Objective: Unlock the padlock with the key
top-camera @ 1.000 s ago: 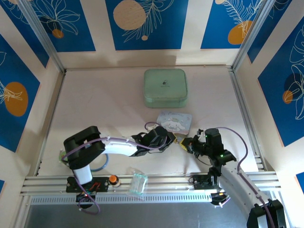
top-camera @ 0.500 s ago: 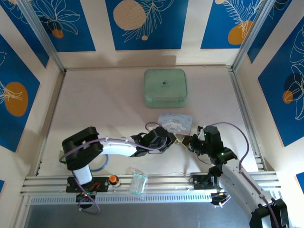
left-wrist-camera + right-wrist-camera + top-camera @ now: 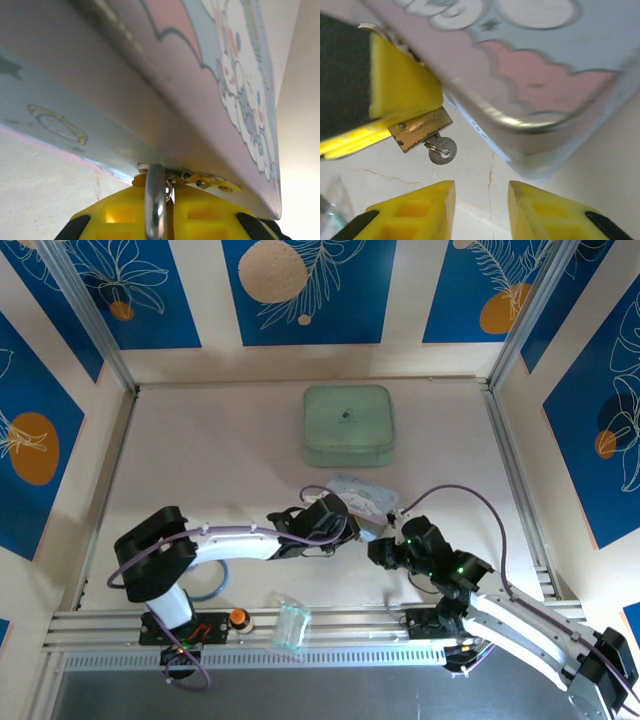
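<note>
Currently the left tool (image 3: 160, 215) is clamped on the padlock (image 3: 420, 131). The silver shackle stands between the yellow pads (image 3: 220, 210), right against the lower edge of the pale blue cartoon tin (image 3: 545, 75). We see the brass body poke out of the pads over the counter (image 3: 220, 460). The key (image 3: 443, 150) sits at the padlock's lower end; we cannot tell whether it is inserted or merely hangs from a small ring. The right tool (image 3: 481, 207) hovers just beside the key, fingers apart and holding nothing.
</note>
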You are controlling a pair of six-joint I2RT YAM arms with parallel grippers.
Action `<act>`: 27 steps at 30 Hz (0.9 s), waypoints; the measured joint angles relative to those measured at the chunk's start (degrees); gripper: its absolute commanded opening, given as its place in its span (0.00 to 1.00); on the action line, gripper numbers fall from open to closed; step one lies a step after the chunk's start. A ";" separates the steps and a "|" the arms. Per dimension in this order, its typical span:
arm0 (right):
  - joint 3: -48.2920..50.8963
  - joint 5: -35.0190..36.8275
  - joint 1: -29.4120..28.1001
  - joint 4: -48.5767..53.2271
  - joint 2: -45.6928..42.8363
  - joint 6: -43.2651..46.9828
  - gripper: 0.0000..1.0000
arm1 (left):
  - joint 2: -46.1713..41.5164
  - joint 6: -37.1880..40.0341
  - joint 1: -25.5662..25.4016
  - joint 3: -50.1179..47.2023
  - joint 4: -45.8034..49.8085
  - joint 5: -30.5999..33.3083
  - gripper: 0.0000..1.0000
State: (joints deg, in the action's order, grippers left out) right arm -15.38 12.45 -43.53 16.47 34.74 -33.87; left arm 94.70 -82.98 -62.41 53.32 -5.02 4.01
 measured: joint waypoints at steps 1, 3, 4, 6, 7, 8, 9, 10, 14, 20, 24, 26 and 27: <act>0.07 1.51 -1.51 -0.92 0.11 1.40 0.33 | -0.35 0.57 0.24 0.13 0.42 -0.44 0.00; 0.15 3.89 -4.04 -3.10 0.20 3.78 0.32 | -0.52 1.14 0.55 0.52 1.36 -1.09 0.00; 0.17 5.16 -5.31 -4.31 0.35 4.72 0.31 | -0.52 1.31 0.55 0.52 1.60 -1.33 0.00; 0.17 7.67 -7.67 -6.23 0.85 6.14 0.28 | -0.52 1.51 0.55 0.52 2.25 -1.70 0.00; 0.17 8.94 -8.81 -6.99 1.27 6.91 0.27 | -0.52 1.49 0.55 0.52 2.54 -1.92 0.00; 0.17 10.03 -9.75 -7.58 1.70 7.69 0.27 | -0.52 1.46 0.55 0.50 2.58 -2.16 0.00; 0.24 11.34 -10.82 -8.46 2.32 8.48 0.27 | -0.52 1.42 0.55 0.48 2.49 -2.40 0.00; 0.26 12.61 -11.93 -9.22 3.02 9.20 0.27 | -0.52 1.18 0.57 0.44 2.25 -2.67 0.00; 0.11 16.04 -14.32 -11.43 7.04 11.32 0.27 | -0.50 0.98 0.76 -0.20 1.70 -3.17 0.00; -0.07 17.18 -14.86 -12.92 10.80 13.53 0.24 | -0.50 0.31 1.57 -1.81 0.00 -4.46 0.00; -0.07 16.72 -14.97 -13.00 10.67 14.58 0.27 | -0.52 -0.50 1.70 -2.32 -1.46 -5.11 0.00; -0.02 15.67 -14.93 -12.52 9.38 15.04 0.29 | -0.52 -0.68 1.97 -2.45 -1.90 -5.44 0.00; 0.00 15.06 -14.91 -12.41 8.28 15.28 0.29 | -0.52 -0.70 2.14 -2.62 -2.32 -5.60 0.00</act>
State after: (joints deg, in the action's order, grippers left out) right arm -15.38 27.51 -58.43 4.05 43.03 -18.59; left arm 94.17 -83.68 -60.27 50.70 -7.33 -1.58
